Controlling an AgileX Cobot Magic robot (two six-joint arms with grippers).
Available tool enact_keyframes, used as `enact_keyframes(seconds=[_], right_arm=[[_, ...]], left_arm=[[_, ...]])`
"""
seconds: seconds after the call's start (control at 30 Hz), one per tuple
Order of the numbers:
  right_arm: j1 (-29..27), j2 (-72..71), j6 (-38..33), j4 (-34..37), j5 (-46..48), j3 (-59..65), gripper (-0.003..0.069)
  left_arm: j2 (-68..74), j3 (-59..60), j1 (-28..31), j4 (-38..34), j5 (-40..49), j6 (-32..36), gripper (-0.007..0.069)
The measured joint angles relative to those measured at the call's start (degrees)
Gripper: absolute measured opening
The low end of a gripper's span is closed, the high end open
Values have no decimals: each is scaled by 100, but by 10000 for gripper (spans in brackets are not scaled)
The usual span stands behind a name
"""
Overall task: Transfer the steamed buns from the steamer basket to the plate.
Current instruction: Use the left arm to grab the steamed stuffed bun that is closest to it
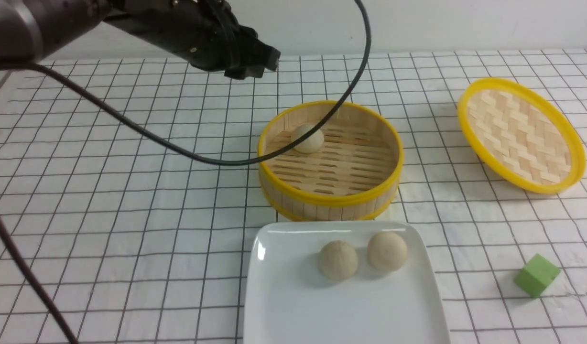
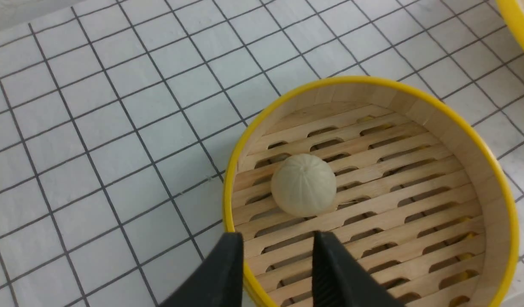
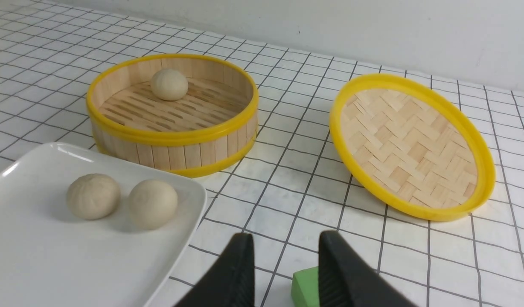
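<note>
Left gripper (image 2: 277,238) hangs over the edge of the steamer basket (image 2: 373,79), jaws apart and empty; one steamed bun (image 2: 304,184) lies just ahead of its fingertips, untouched.

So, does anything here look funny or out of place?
Nothing is spilled or broken. Two things stand out: a green cube sits on the table right of the plate, and it isn't food; and the lid lies apart from the steamer basket, woven inside up and seemingly tilted.
</note>
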Motion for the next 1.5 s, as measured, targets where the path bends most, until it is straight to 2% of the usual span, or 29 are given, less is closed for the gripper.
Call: enact_keyframes(seconds=[0.17, 0.43, 0.53, 0.73, 0.83, 1.23, 1.37, 1.5], right_arm=[[0, 0, 0, 0, 0, 0, 239], [0, 0, 0, 0, 0, 0, 239], [0, 0, 0, 0, 0, 0, 239], [0, 0, 0, 0, -6, 0, 240], [0, 0, 0, 0, -6, 0, 240], [0, 0, 0, 5, -6, 0, 243], [0, 0, 0, 5, -6, 0, 243], [0, 0, 0, 0, -6, 0, 243]], left_arm=[[789, -471, 0, 50, 84, 168, 260], [1474, -602, 0, -33, 74, 433, 260], [1546, -607, 0, -472, -28, 791, 271], [1599, -632, 0, -1606, -313, 1546, 363], [1728, -638, 0, -1939, -344, 1750, 391], [2043, -638, 0, -2051, -696, 2015, 395], [2129, -638, 0, -2265, -830, 2063, 395], [2344, -652, 0, -2581, -845, 2396, 395]])
